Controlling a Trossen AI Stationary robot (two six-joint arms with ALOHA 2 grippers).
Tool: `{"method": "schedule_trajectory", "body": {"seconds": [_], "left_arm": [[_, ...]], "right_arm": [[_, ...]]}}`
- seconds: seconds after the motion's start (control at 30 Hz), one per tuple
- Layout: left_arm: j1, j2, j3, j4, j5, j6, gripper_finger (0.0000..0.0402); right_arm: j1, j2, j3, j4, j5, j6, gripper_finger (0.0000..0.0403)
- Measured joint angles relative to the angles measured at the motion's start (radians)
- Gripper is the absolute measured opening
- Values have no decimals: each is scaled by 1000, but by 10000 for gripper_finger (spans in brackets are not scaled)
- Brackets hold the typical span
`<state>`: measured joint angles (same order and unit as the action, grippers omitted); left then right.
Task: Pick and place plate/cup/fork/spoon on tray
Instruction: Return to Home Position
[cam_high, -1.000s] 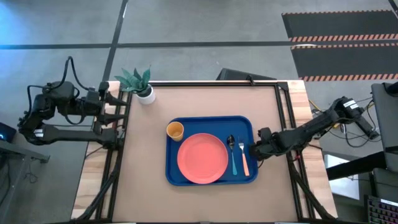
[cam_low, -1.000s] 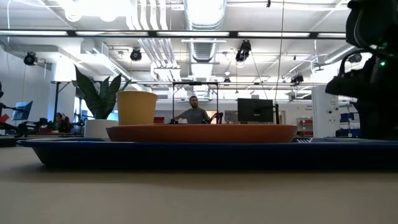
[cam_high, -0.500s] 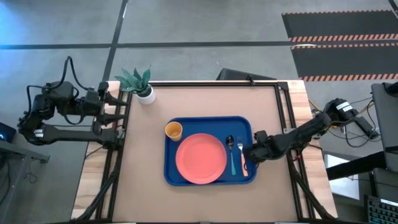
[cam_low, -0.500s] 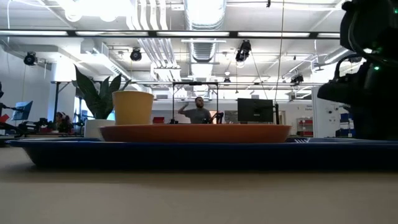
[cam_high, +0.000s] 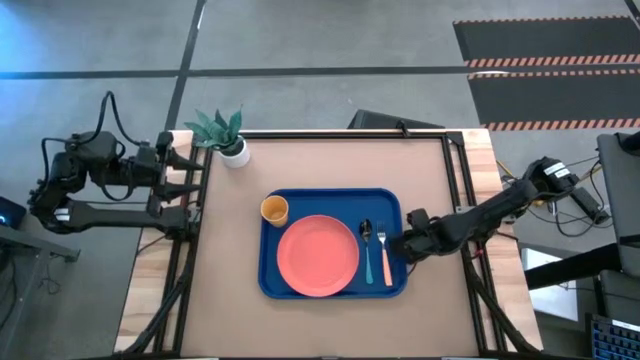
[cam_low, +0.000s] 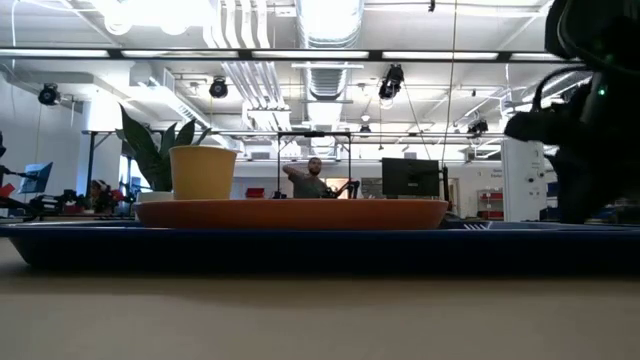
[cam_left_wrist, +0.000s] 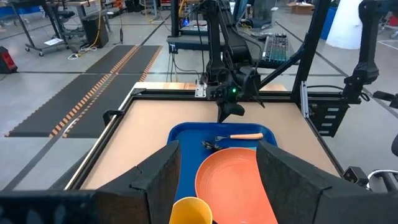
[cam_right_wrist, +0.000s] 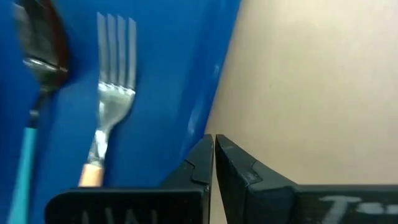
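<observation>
The right hand (cam_high: 406, 244) sits low on the surface (cam_high: 330, 160) with its fingertips at the near short side of the tray (cam_high: 272, 282), touching the raised rim or just beside it; the wrist view does not settle which. Its two fingers are pressed together with only a hairline slit between them and nothing held. The tray lies straight ahead of this hand, with its long axis running on in the direction the fingers point. Just past the rim, nearest the fingertips, the fork (cam_high: 384, 255) lies crosswise to the hand's reach. The spoon (cam_high: 367, 250) lies parallel just beyond it, then the plate (cam_high: 318, 255), and the cup (cam_high: 275, 210) is farthest off. All four pieces are inside the tray, so placing looks finished. What remains is the retreat, which I judge should be straight back and up from the rim so the tray is not dragged along. The left hand (cam_left_wrist: 217, 149) waits well off at the far side of the surface, fingers half open and empty.
</observation>
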<state>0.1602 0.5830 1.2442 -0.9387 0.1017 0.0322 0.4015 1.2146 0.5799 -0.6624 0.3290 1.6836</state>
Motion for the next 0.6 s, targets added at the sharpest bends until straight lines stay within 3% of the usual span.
{"method": "schedule_trajectory", "body": {"seconds": [0.33, 0.6], "left_arm": [[0, -38, -51, 9, 79, 33, 194], [0, -138, -233, 134, 101, 5, 194]], "right_arm": [[0, -217, 111, -9, 336, -388, 9], [0, -372, 249, 9, 455, -828, 9]]}}
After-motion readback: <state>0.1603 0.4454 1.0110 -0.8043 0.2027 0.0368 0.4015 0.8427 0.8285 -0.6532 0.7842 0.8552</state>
